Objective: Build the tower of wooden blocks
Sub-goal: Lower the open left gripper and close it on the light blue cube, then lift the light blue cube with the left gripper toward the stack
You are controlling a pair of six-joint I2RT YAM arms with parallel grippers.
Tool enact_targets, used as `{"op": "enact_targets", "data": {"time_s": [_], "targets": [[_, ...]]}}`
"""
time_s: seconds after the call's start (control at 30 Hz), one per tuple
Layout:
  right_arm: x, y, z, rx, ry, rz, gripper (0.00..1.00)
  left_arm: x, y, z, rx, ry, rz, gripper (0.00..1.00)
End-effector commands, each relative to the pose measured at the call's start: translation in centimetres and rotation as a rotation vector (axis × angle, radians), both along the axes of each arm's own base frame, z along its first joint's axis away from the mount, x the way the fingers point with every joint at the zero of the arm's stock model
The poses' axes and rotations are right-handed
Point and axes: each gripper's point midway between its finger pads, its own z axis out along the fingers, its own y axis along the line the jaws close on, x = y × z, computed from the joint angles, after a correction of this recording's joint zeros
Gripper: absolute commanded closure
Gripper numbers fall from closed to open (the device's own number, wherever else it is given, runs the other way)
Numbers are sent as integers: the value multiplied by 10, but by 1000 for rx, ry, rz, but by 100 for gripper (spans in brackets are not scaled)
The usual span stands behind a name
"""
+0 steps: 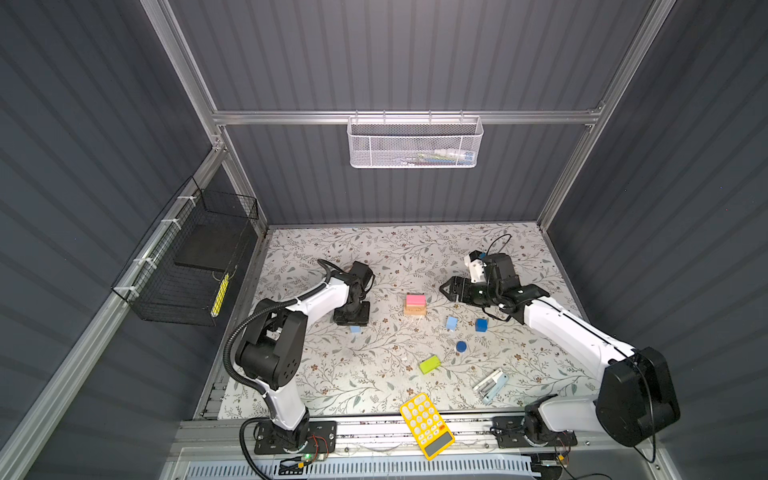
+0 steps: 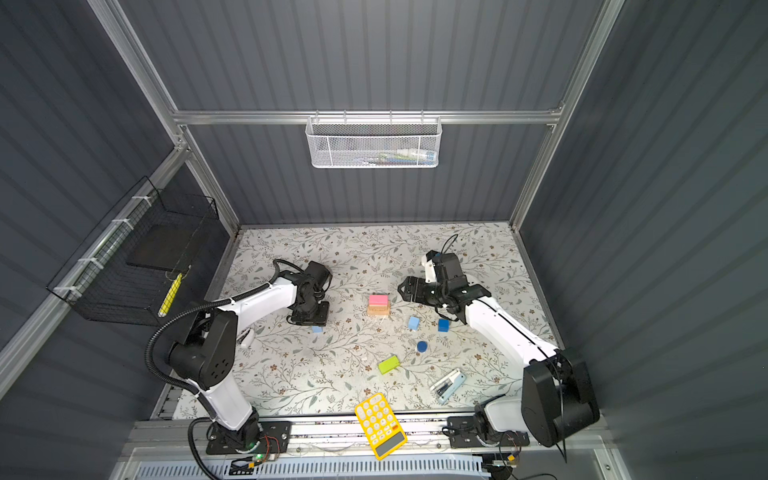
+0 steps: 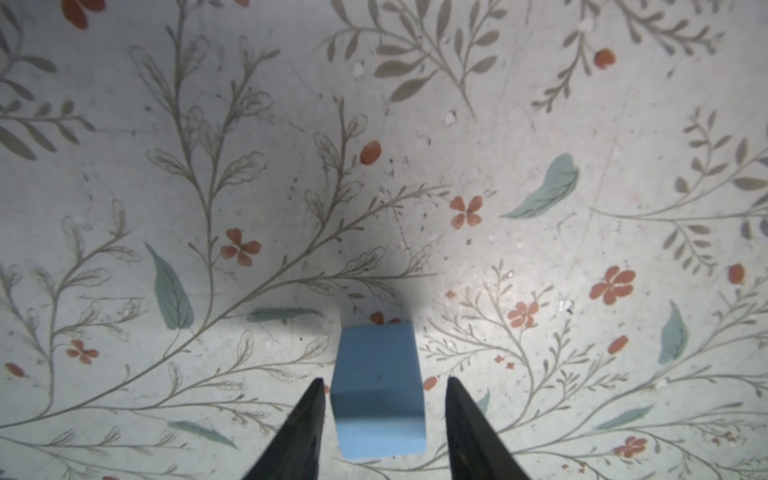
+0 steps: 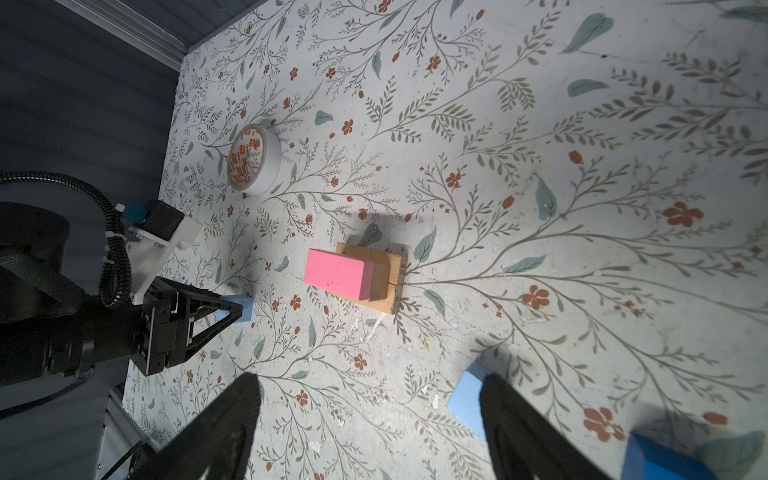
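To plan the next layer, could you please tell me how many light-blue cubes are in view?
2 light-blue cubes. One stands inside the left claw, ungripped; the other lies right of the stack, beside the dark-blue cube.

I see bare wood on the tan bars (image 4: pixel 397 274), with grain lines and marks written on it. The pink bar (image 4: pixel 334 272) and the blue cube (image 3: pixel 378 390) look painted, smooth and not shiny. The table (image 3: pixel 540 124) cover is printed, dull and scratched. The calculator (image 1: pixel 424 419) looks like plastic. The basket (image 1: pixel 374 145) is white metal mesh.
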Motion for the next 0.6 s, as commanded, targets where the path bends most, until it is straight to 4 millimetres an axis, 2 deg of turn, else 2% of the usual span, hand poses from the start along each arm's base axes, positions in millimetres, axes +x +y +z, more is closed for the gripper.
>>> {"op": "enact_targets", "data": {"time_s": [0.0, 0.1, 0.37, 0.57], "targets": [[-1, -2, -9, -5, 22, -8, 16, -1, -1, -2, 16, 21, 10, 54], [-1, -2, -10, -6, 23, -7, 16, -2, -1, -3, 23, 29, 8, 57], [0, -1, -10, -3, 23, -6, 16, -5, 4, -7, 49, 40, 9, 58], [1, 0, -11, -2, 29, -6, 17, -3, 2, -5, 54, 36, 9, 69]]}}
